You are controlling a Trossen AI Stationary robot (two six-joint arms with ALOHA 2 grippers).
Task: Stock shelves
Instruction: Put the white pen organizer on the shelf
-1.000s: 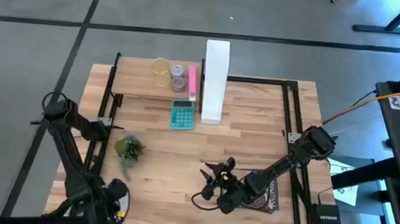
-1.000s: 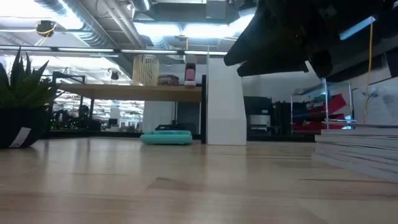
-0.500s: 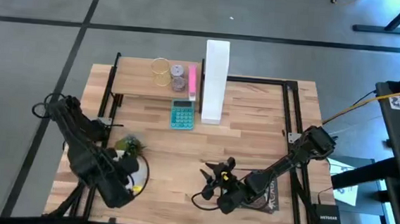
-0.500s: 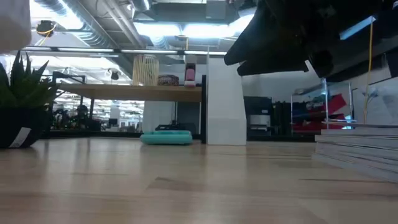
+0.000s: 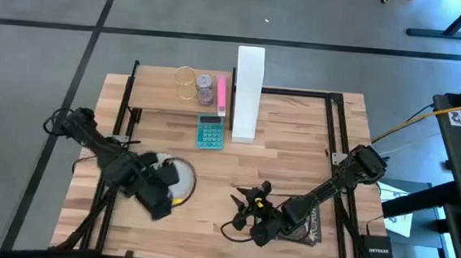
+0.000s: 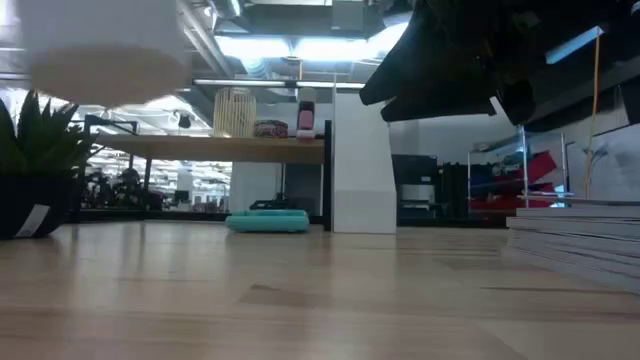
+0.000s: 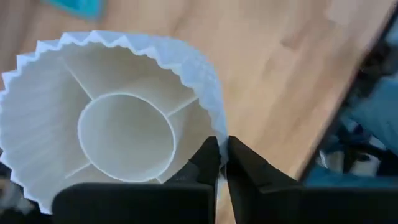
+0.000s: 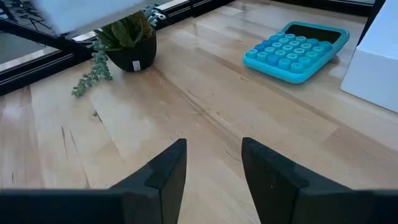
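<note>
Shelves [image 5: 180, 99], light wood beside a white file box [image 5: 247, 94], stand at twelve o'clock. Left gripper [image 7: 222, 155], jaws pinched on a pleated white lampshade [image 7: 118, 121] rim; probably light, crushable. Right gripper [image 8: 211, 165], jaws parted, empty, hovers over the bench [image 5: 293, 162].

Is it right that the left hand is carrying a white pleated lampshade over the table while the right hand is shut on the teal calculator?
Not quite. The right hand is open and holds nothing; the right wrist view shows the teal calculator lying apart on the table. The rest holds: the left hand is shut on the rim of the white pleated lampshade, carried above the table.
</note>
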